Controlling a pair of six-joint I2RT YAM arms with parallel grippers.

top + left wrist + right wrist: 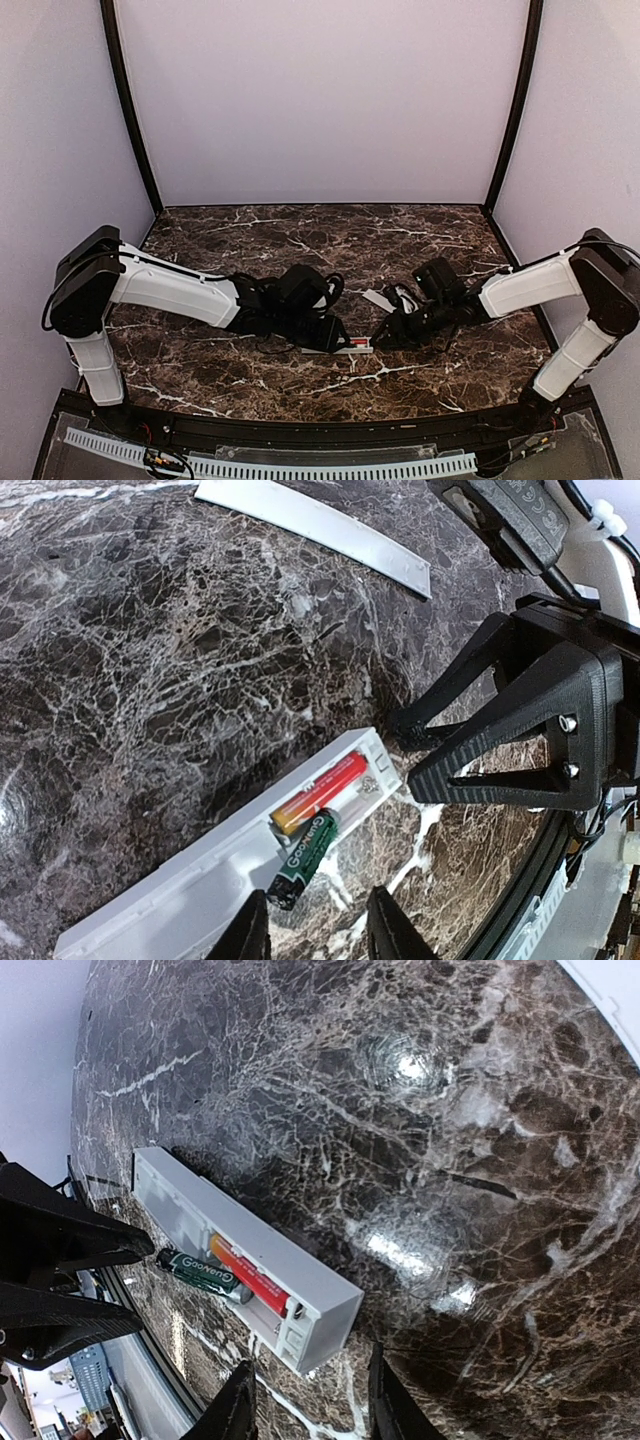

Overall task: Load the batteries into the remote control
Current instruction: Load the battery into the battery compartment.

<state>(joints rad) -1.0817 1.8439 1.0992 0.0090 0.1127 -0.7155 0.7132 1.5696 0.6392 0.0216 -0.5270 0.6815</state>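
The white remote control lies on the marble with its battery bay open at one end. One red battery sits in the bay's far slot. A green battery leans with one end in the near slot and its dark end out over the rim. My left gripper hovers open just short of the green battery, nothing between its fingers. My right gripper is open at the remote's bay end, holding nothing. In the top view the remote lies between both grippers.
A thin flat white strip lies on the marble beyond the remote, also seen as a strip by the left wrist. The table's near edge with a dark rail runs on the near side of the grippers. Grey walls enclose the table.
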